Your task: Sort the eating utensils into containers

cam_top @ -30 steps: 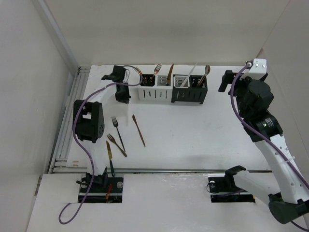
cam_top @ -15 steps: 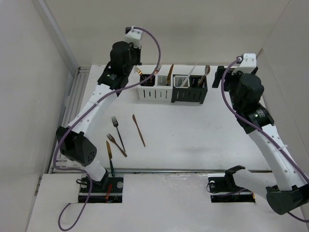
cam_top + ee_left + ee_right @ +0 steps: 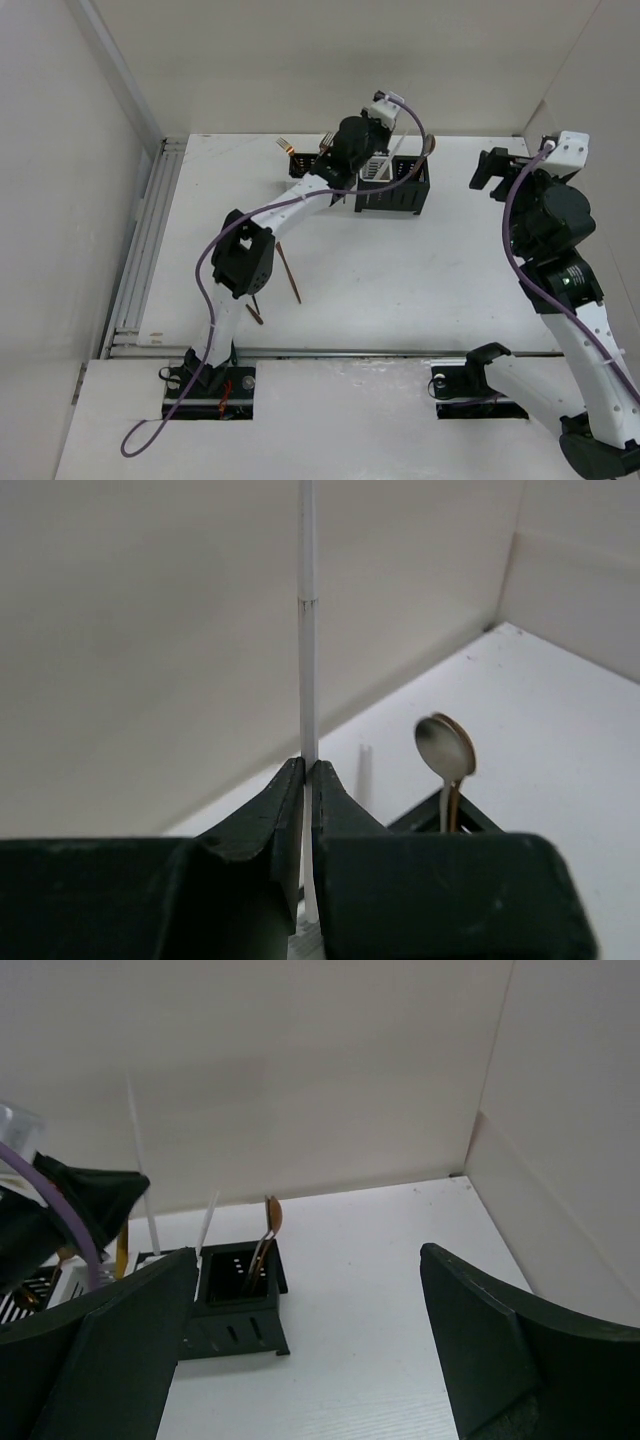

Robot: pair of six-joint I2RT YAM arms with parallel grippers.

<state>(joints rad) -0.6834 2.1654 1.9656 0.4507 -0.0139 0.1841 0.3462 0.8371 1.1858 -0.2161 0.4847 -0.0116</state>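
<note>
Up at the back, left gripper [image 3: 308,770] pinched tight on a white stick [image 3: 309,630] over the boxes [image 3: 392,197], right gripper [image 3: 308,1258] spread wide apart.

White stick [image 3: 308,630]: top cut off by frame edge, lower end showing below the pinching fingertips of the left gripper [image 3: 307,780].
Spoon [image 3: 445,748]: handle hidden behind that gripper.
Row of boxes [image 3: 400,190]: left half covered by left arm [image 3: 300,195].
Loose cutlery [image 3: 291,275]: partly under its elbow.
</note>
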